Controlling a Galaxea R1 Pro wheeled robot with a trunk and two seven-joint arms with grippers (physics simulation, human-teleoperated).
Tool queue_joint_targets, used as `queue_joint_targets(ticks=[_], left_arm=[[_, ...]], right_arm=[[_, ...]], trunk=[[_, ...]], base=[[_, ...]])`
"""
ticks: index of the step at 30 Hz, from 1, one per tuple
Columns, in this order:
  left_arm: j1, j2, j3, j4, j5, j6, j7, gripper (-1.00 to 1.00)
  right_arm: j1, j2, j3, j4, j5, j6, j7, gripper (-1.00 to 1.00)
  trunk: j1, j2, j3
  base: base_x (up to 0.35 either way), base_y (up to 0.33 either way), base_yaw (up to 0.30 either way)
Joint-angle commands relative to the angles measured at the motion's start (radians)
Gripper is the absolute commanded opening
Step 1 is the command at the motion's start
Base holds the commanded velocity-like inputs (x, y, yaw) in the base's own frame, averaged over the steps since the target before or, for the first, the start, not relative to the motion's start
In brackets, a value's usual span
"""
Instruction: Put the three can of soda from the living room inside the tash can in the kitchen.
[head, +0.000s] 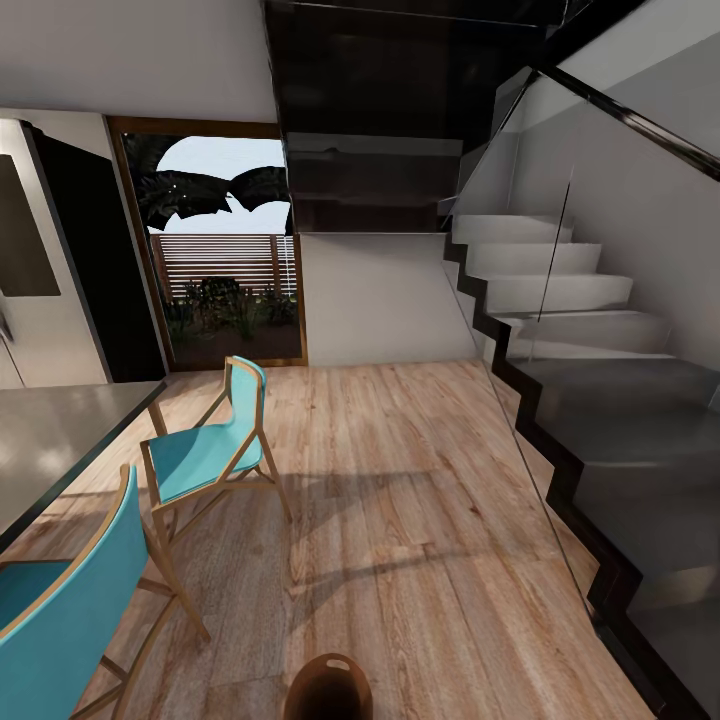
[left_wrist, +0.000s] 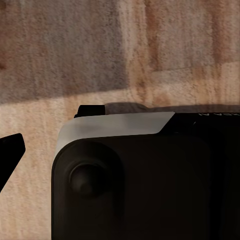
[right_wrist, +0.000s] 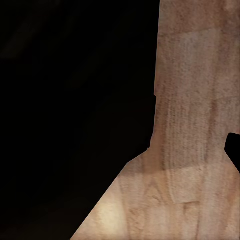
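The tash can (head: 330, 688), round and brown with a slot handle cut-out near its rim, stands on the wood floor at the bottom edge of the head view, just in front of me. No can of soda shows. In the left wrist view a dark fingertip (left_wrist: 11, 150) sits at the frame's edge over the floor, beside my own dark base (left_wrist: 140, 190), with nothing held. In the right wrist view one dark fingertip (right_wrist: 233, 150) also lies at the edge over bare floor planks, with nothing between the fingers.
A grey table (head: 50, 440) and two teal chairs (head: 205, 450) (head: 60, 610) stand at the left. The fridge (head: 40, 270) is at the far left. A staircase with a glass rail (head: 590, 400) fills the right. Glass doors (head: 225, 270) lie ahead.
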Motion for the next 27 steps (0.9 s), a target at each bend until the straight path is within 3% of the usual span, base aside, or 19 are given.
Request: queue_joint_targets(ticks=[1,27], left_arm=[[0.000,0.000,0.000,0.000,0.000,0.000,0.000,1.00],[0.000,0.000,0.000,0.000,0.000,0.000,0.000,1.00]], right_arm=[[0.000,0.000,0.000,0.000,0.000,0.000,0.000,1.00],[0.000,0.000,0.000,0.000,0.000,0.000,0.000,1.00]], trunk=[[0.000,0.000,0.000],[0.000,0.000,0.000]], base=[[0.000,0.000,0.000],[0.000,0.000,0.000]])
